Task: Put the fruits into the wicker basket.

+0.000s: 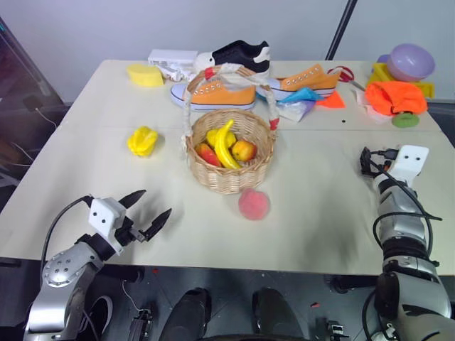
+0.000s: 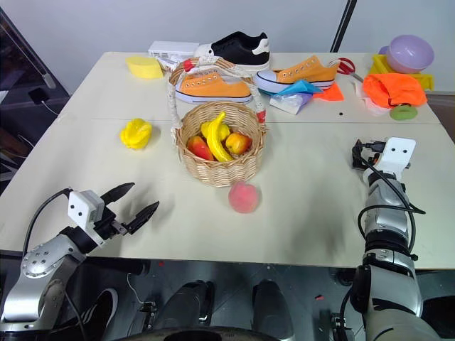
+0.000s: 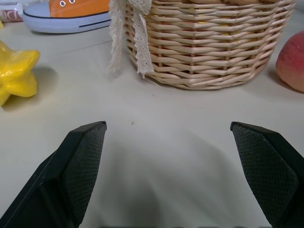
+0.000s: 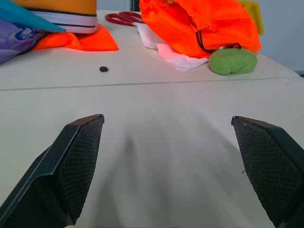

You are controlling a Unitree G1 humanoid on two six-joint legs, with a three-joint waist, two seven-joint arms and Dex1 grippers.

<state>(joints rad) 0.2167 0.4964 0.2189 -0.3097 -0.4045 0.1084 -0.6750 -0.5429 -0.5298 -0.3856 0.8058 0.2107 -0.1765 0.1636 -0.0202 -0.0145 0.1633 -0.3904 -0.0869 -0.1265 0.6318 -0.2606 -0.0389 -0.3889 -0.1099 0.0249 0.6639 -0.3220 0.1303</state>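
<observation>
two fruits are seen outside the wicker basket point(image 1: 229, 153) on the pale table point(image 1: 320, 206): a fuzzy pink-red peach point(image 1: 254, 204) lies just beside the basket's near wall, and a bright yellow ridged fruit point(image 1: 142, 141) sits apart from it on the robot's left side. inside the basket a banana point(image 1: 225, 144) is laid across red-yellow apples point(image 1: 244, 150), with a further yellow piece behind them. the basket's tall handle, wrapped in white and red, is arched over the contents. the left gripper point(image 1: 146, 213) is held low over the near left part of the table, its two black fingers point(image 3: 78, 166) spread wide with nothing between them, pointed toward the basket and the peach. the right gripper point(image 4: 166, 161) is held over the right side of the table, well apart from the basket, its jaws likewise released and empty. farther back, orange sneakers point(image 1: 213, 94), a black shoe point(image 1: 242, 55), a flat yellow block point(image 1: 145, 74), orange fabric point(image 1: 395, 96), a small green object point(image 4: 232, 61) and a purple bowl point(image 1: 410, 61) are set along the far edge.
</observation>
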